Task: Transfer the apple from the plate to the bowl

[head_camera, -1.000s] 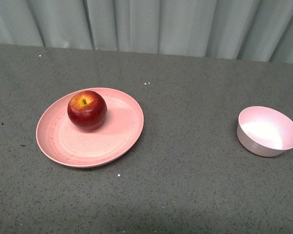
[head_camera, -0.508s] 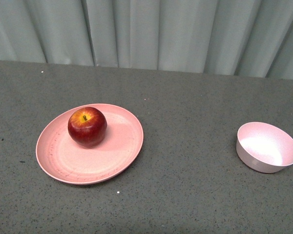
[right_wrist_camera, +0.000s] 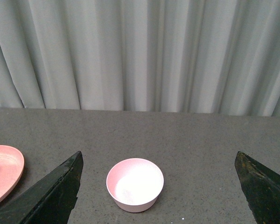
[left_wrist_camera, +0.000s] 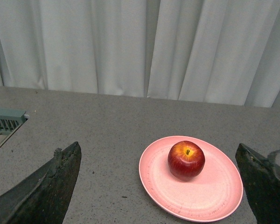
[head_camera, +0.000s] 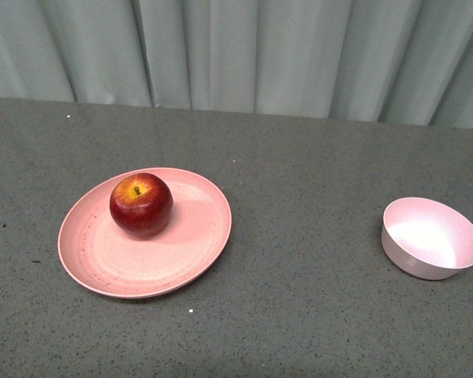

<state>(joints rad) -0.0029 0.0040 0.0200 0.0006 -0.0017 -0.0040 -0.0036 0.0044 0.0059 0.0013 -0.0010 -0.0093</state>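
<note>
Left gripper (left_wrist_camera: 157, 146) and right gripper (right_wrist_camera: 158, 154): you have both spread wide, holding nothing. Apple (head_camera: 140, 205) upright on plate (head_camera: 110, 252), stem up, no long axis; bowl (head_camera: 418, 264) well apart.

Table (head_camera: 315, 315): dark grey, finely speckled, matte top, carries everything.
Plate (head_camera: 102, 260): wide, shallow, salmon-pink, lying flat on table.
Bowl (head_camera: 426, 264): small, deep, pale pink, whitish inside, upright on table. Sits well apart from plate, to plate's right in front view, roughly level with it.
White specks (head_camera: 190, 312): few, tiny, scattered on tabletop. One near plate's front rim, others behind plate toward table's far edge.
</note>
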